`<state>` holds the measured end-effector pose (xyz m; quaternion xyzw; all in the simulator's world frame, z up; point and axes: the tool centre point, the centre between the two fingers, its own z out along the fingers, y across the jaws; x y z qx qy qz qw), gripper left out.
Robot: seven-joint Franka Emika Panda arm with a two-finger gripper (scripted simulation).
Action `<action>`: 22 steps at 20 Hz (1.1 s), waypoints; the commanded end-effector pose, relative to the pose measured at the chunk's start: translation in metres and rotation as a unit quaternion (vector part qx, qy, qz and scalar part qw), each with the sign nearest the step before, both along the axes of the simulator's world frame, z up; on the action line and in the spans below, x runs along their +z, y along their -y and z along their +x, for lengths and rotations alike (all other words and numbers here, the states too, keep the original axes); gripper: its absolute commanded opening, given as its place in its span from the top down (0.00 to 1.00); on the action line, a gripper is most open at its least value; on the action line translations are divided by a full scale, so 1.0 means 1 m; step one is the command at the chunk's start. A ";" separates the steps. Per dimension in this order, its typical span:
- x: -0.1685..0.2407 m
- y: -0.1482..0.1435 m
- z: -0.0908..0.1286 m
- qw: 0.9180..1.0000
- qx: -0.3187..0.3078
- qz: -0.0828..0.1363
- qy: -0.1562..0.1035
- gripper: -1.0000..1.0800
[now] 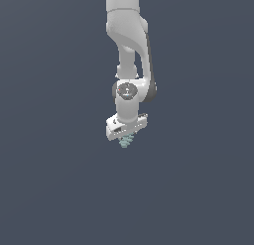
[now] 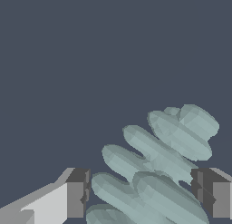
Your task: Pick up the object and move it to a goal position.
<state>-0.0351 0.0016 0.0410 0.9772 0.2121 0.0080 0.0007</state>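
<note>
The object (image 1: 125,142) is a small pale teal-green ridged cone, poking out just below the white gripper (image 1: 127,136) in the middle of the exterior view. In the wrist view the object (image 2: 154,168) fills the gap between the two dark fingertips, its stacked discs lying tilted and tapering away from the camera. My gripper (image 2: 142,193) is shut on the object, with a finger pad (image 2: 78,193) against one side and the other pad (image 2: 209,192) against the opposite side. The wider end of the cone is cut off by the picture's edge.
A plain dark grey-blue surface (image 1: 54,189) fills both views all around. The white arm (image 1: 130,45) comes down from the top middle of the exterior view. No other objects or edges show.
</note>
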 end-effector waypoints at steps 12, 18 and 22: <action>0.013 0.006 -0.001 1.000 -0.001 -0.001 -0.001 1.00; 0.047 0.018 -0.002 1.000 -0.001 -0.001 -0.002 1.00; 0.080 0.029 -0.002 1.000 -0.001 0.000 -0.003 1.00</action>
